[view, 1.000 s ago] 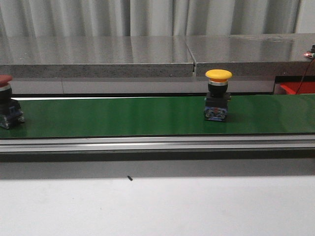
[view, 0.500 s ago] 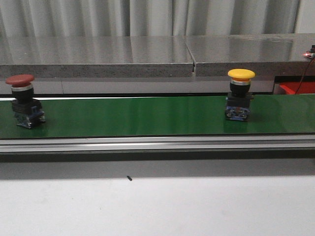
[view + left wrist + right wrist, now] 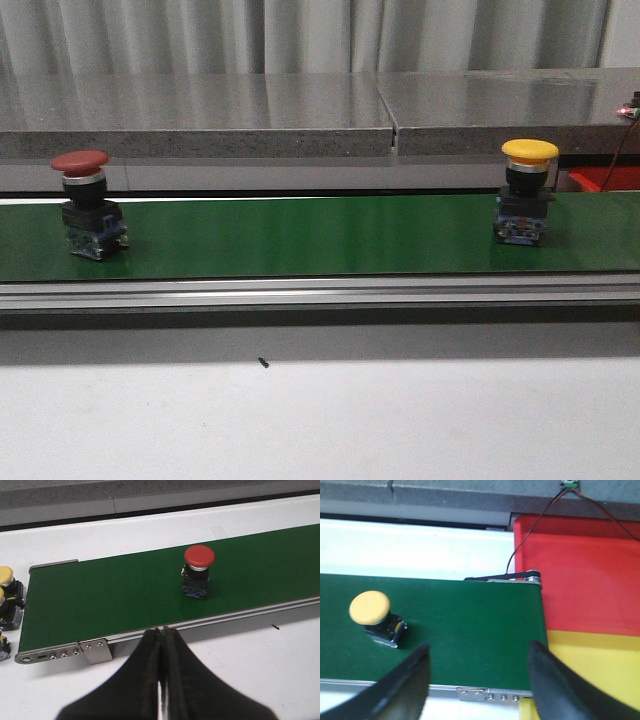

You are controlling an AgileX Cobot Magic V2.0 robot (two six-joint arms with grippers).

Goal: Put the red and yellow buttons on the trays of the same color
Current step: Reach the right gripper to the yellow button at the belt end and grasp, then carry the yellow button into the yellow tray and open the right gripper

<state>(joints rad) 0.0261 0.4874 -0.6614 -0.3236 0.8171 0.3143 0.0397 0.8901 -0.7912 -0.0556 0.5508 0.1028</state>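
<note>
Presently, on the green conveyor belt (image 3: 300, 235) with its silver aluminium side rail (image 3: 320, 293):

Red mushroom-head push-button (image 3: 88, 205): upright on the belt, silver collar, black-and-blue block body. In the left wrist view it (image 3: 198, 571) stands ahead of the left gripper (image 3: 162, 632), apart from it. The right wrist view does not show it.

Yellow mushroom-head push-button (image 3: 526, 193): upright on the belt, well apart from the red one. In the right wrist view it (image 3: 376, 616) sits beyond the right gripper (image 3: 480, 672), just outside one finger (image 3: 402, 685), untouched.

Left gripper: black fingers pressed together, nothing between them. Seen only in its own wrist view.

Right gripper: fingers spread wide, empty, over the near edge of the belt.

Red plastic tray (image 3: 585, 575) and yellow plastic tray (image 3: 590, 670): side by side past the belt's end, shown only in part by the right wrist view; the front view catches a red sliver (image 3: 606, 178).

Spare yellow-capped buttons (image 3: 9, 597): on the white counter (image 3: 280, 670) off the belt's other end, left wrist view only.

Grey stone ledge (image 3: 200, 115): behind the belt.
</note>
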